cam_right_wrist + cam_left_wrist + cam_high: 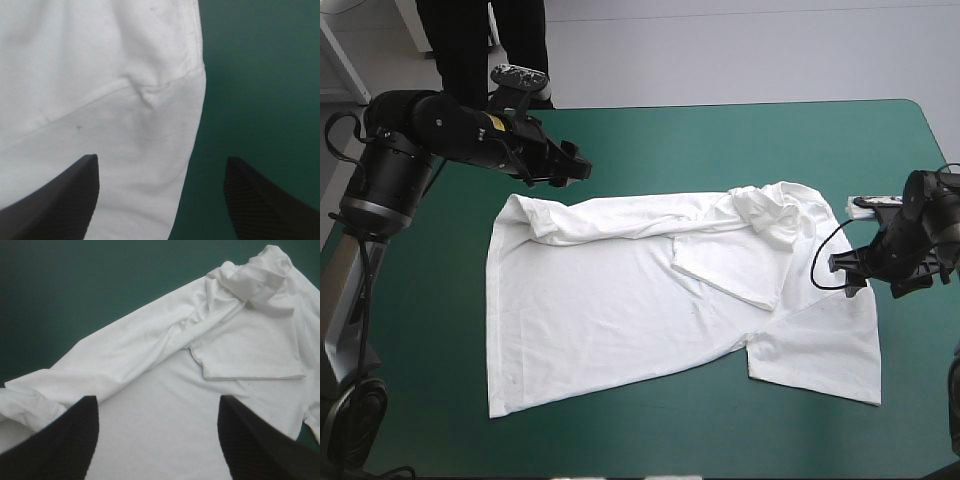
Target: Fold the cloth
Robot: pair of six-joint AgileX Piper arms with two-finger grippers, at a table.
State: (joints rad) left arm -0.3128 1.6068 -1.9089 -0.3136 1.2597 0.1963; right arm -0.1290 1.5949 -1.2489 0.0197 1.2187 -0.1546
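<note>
Fabric fills the middle of the teal-green cover: the T-shirt lies spread out and mostly flat, its far edge rolled into a loose ridge that ends in a bunched lump toward the table's right side. One sleeve is turned over onto the body, just beside that lump. The left gripper hangs above the far left part of the shirt, its black fingers standing wide apart with nothing between them but the white cloth below. The right gripper sits at the shirt's right edge, jaws likewise wide apart and gripping nothing; one finger is over the cloth, the other over bare cover, with the hemmed edge running between them.
</note>
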